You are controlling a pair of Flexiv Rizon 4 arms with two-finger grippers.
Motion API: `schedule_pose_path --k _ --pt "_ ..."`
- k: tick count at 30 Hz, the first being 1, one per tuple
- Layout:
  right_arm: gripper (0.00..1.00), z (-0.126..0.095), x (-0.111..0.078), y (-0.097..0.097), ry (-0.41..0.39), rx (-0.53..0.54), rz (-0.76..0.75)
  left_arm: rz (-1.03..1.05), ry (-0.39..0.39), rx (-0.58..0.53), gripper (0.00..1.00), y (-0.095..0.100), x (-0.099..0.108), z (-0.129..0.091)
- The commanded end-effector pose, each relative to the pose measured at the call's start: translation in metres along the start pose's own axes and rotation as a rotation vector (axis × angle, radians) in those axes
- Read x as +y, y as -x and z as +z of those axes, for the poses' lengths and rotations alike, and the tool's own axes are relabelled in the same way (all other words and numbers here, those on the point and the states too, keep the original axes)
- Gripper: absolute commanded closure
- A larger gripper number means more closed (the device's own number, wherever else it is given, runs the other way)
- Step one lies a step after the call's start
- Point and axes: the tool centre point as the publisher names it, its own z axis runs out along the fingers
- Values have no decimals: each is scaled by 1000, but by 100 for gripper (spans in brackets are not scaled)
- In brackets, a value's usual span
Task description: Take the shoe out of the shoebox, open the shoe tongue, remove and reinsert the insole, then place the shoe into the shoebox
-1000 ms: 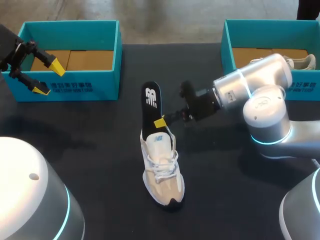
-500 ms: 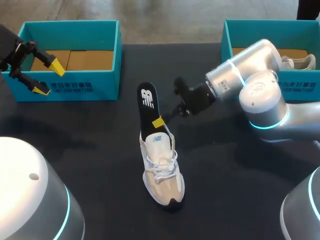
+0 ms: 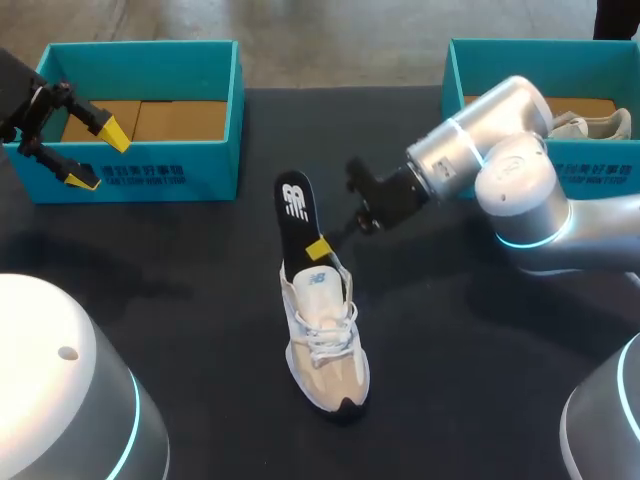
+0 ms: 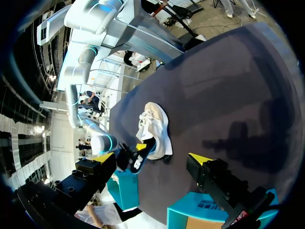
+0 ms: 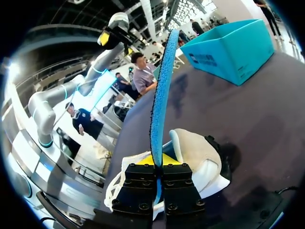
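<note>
Right end effector (image 3: 318, 246) is clamped on the insole (image 3: 294, 205), both fingers pinching its thin edge at the shoe's collar. The insole stands half out of the shoe (image 3: 325, 345), lower end inside. The shoe sits mid-worktop (image 3: 200, 300), toe near. Left end effector (image 3: 95, 153) is open and empty at the left shoebox (image 3: 150, 175). Unboxing looks done and the insole step is midway; I can't tell whether it's going out or in. Boxing is left.

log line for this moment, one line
right gripper: shut on insole | insole: partly out of shoe | left gripper: open, by left shoebox
</note>
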Motion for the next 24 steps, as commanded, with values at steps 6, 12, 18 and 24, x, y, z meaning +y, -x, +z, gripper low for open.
schedule_pose_path --k 6,12,18,24 --pt "100 5 -6 -3 -32 28 -10 0 1 2 0 0 -1 0" --pt "100 9 -9 -4 -42 36 -4 0 1 2 0 0 -1 0" --pt "100 10 -10 -4 -35 22 7 0 1 2 0 0 -1 0" --pt "100 13 -15 -1 -61 32 36 0 1 2 0 0 -1 0"
